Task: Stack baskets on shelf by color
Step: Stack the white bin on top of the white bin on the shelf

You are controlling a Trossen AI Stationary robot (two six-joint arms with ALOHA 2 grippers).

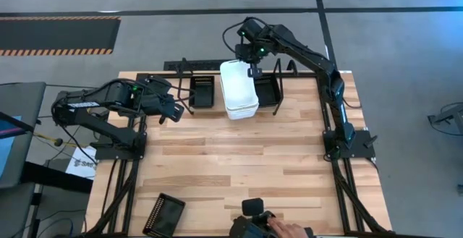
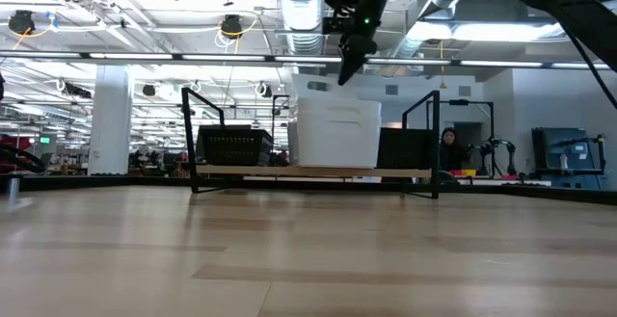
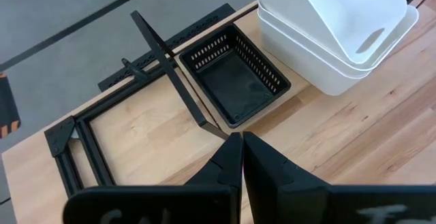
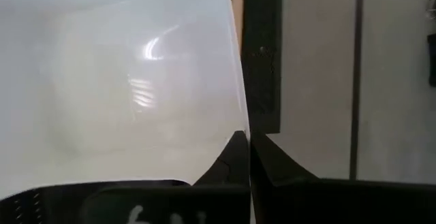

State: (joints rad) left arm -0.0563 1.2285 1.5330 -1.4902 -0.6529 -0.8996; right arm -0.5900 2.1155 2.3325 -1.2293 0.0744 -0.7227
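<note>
White baskets (image 1: 239, 90) sit stacked mid-shelf (image 1: 181, 66) at table's far edge, black baskets (image 1: 202, 91) in bays either side. R gripper (image 1: 255, 70) at stack's far rim, fingers pinched together on the top basket's edge. L gripper (image 1: 176, 113) closed, empty, near shelf's left end. Next: fetch the black basket (image 1: 163, 213) at near edge, add to black stack.

White baskets (image 1: 239, 90) nested upright mid-shelf (image 1: 181, 66); black mesh baskets (image 1: 202, 91) flank them, another black basket (image 1: 163, 214) lies at table's near edge.

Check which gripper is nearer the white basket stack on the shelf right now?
Right. The right gripper is shut on the far right edge of the white basket stack. The left gripper, shut, waits off to the stack's left, past the black basket.
</note>
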